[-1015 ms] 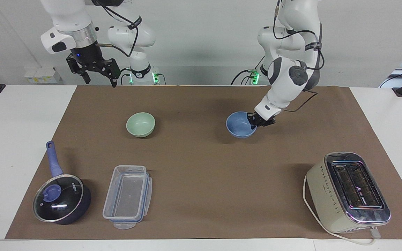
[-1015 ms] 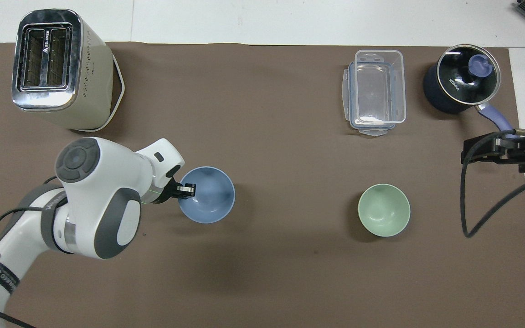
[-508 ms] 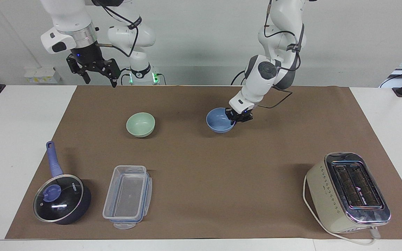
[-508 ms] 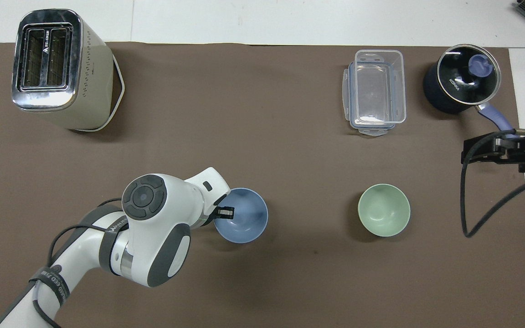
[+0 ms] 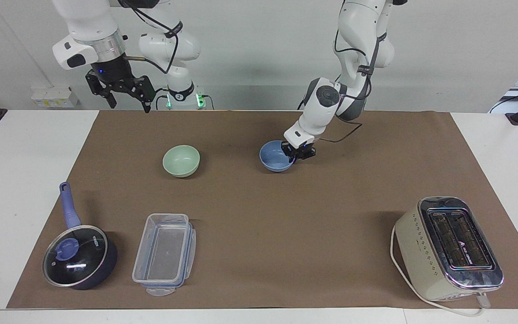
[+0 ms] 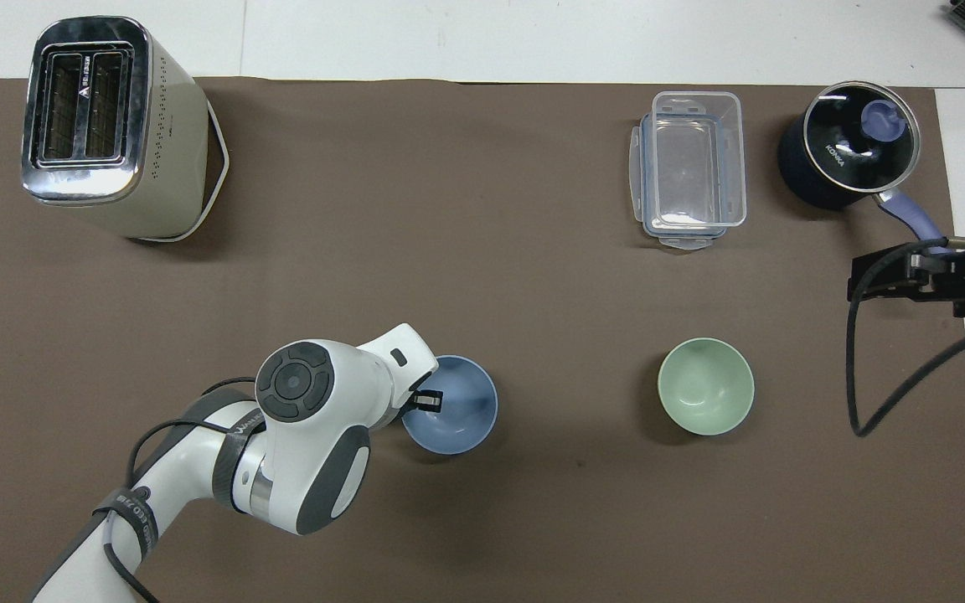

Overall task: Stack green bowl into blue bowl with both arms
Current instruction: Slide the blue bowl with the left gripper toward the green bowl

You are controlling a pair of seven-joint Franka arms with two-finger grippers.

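Brown paper is covering most of the white worktop, and everything is resting on it. The cream toaster is standing farthest from the robots at the left arm's end, while the dark pan with the blue handle and the clear plastic container are sitting side by side at the right arm's end. The blue bowl is sitting upright near the middle of the paper, and the left gripper is reaching down to its rim on the side toward the left arm's end, one finger showing inside the rim; whether the jaws are clamping the rim or letting go I cannot tell. The green bowl is sitting upright and untouched, well apart from the blue one, toward the right arm's end. The right gripper is waiting high over the right arm's end of the worktop, jaws spread and holding nothing.
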